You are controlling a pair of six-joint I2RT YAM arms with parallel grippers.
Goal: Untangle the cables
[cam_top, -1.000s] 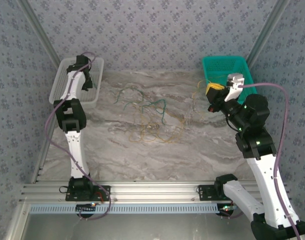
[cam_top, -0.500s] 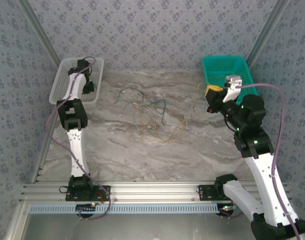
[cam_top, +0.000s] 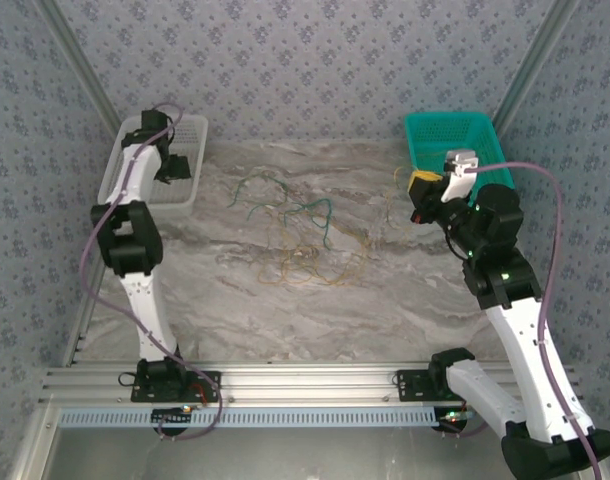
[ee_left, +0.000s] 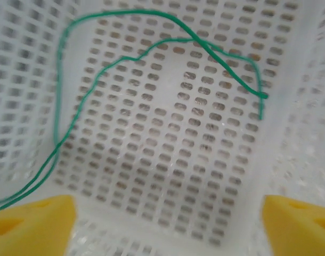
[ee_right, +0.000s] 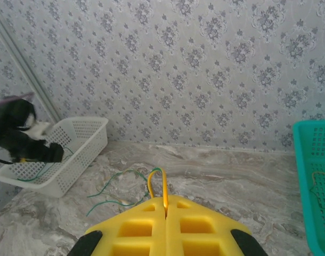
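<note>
While right claw [ee_right: 165, 205] holds a cable [ee_right: 156, 178] aloft, left claw [ee_left: 168, 216] gapes.

center: cables [cam_top: 307, 240] | corners: white basket [cam_top: 175, 203], teal basket [cam_top: 435, 135] | near table [cam_top: 335, 310]: free

Two baskets [cam_top: 440, 130], two pincers [ee_right: 165, 207], many cables [ee_left: 79, 105]

This is a robotics lab test cell: a left arm [cam_top: 145, 290] and a right arm [cam_top: 520, 330], both white, are bolted to an aluminium rail [cam_top: 315, 378] at the near edge of a marble-patterned tabletop [cam_top: 385, 300]. Wallpapered panels [cam_top: 315, 70] joined by metal corner strips [cam_top: 80, 70] box it in. A white basket [cam_top: 197, 170] and a teal basket [cam_top: 455, 130] stand at the far corners.
</note>
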